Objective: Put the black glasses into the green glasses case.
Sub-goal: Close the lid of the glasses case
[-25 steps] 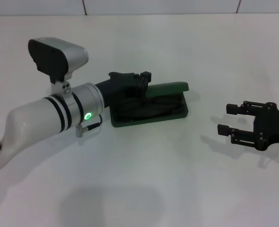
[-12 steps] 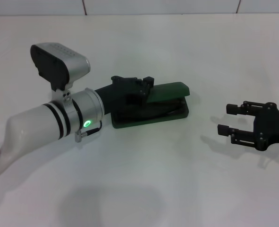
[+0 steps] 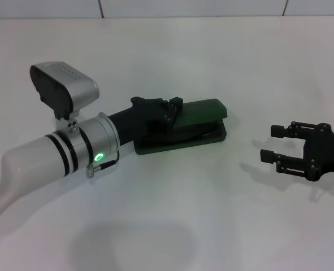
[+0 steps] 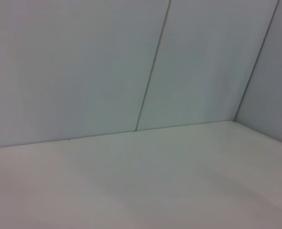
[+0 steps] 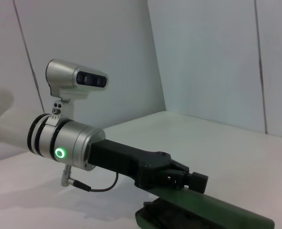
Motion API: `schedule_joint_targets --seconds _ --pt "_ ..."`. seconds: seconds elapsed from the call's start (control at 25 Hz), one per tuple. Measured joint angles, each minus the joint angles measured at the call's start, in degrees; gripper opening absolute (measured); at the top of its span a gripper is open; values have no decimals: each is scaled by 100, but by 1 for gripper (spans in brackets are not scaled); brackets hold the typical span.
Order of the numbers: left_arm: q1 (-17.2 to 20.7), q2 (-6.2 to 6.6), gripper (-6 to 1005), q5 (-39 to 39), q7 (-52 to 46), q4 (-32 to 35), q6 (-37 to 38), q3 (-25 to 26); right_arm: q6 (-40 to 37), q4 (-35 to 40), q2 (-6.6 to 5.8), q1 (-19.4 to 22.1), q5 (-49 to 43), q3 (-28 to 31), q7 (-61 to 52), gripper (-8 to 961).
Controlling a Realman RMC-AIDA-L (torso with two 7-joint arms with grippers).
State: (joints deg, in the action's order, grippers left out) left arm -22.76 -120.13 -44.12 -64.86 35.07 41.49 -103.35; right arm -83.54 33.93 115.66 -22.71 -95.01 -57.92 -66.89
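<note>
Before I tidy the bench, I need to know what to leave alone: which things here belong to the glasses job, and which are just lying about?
Belongs to the job:
- green glasses case, lid nearly shut
- black glasses, not clearly visible
- left end effector, on the lid

Just there:
- right end effector, open, idle off to the right
- white table

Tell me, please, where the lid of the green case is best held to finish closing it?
Probably the lid's long free edge, from the robot's left, where the left hand is. The lid leans low over the base, hinged along the far side. The right hand waits apart, open.
</note>
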Motion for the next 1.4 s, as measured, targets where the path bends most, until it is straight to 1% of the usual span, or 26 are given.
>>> schedule_joint_targets --seconds 0.44,0.84,1.08,1.24,1.4 --pt "30 -24 53 22 388 -45 151 -14 -19 0 0 -3 1 0 -6 619" --pt "-12 -15 53 129 470 -32 220 -57 -37 0 0 13 1 0 -9 620" --pt "8 -3 54 104 644 -162 468 -71 -77 0 0 15 7 0 -9 620" --pt "-4 0 54 138 851 -400 706 -39 -84 0 0 13 10 0 -9 620" --pt "-20 -11 54 141 955 -467 767 -32 -84 0 0 13 45 0 -15 620"
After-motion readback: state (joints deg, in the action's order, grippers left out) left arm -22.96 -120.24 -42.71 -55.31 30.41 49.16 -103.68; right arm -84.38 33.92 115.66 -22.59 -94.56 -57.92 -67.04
